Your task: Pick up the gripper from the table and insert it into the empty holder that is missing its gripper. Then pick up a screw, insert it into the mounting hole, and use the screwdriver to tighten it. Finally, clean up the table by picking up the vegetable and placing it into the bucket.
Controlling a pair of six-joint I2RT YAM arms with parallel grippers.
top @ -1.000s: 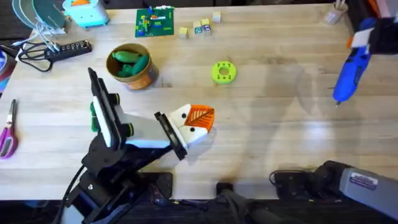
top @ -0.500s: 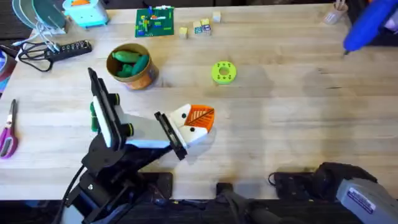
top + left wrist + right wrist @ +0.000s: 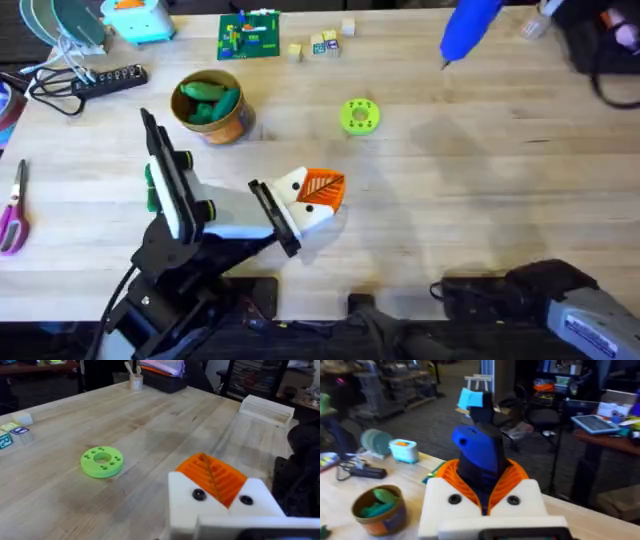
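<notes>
Since a second ago our right gripper (image 3: 482, 497) has swung the screwdriver (image 3: 468, 28), clamped between its jaws, across the table's far edge. Our left gripper (image 3: 312, 195) rests closed, pads together. With vegetables already in the bucket (image 3: 211, 108), we see another still on the table.

The left arm is lying low across the lower left of the overhead frame with its left gripper (image 3: 318, 196) pressed closed near the centre, while the right gripper (image 3: 482, 491) is clamping the blue screwdriver (image 3: 470, 25) at the top right.
</notes>
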